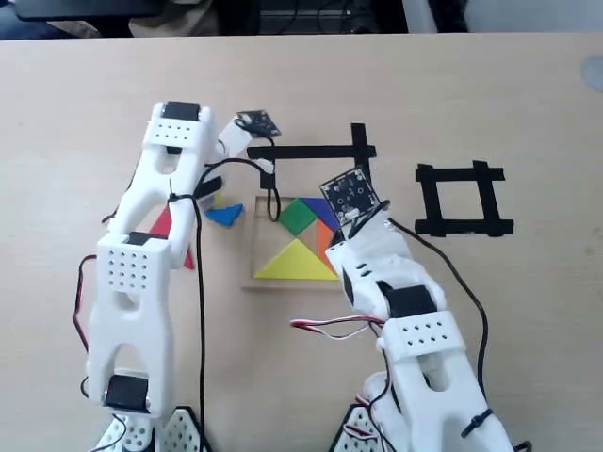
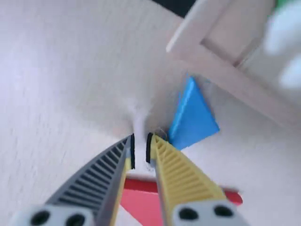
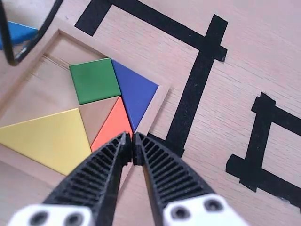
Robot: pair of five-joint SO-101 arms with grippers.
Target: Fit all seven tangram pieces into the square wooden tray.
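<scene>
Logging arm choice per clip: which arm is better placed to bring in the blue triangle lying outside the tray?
Left, probably. The left gripper is right beside the blue triangle; the right gripper is over the opposite side of the tray.

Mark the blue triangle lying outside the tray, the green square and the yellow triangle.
blue triangle (image 2: 193, 117), left wrist view, middle of its top face.
green square (image 3: 95, 80), right wrist view, centre of its face.
yellow triangle (image 3: 47, 141), right wrist view, middle of its face.

A pale wooden table (image 1: 490, 94) lies under even light; black tape outlines (image 1: 462, 227) sit toward three o'clock, dark shapes (image 1: 283, 14) beyond its twelve o'clock edge.
</scene>
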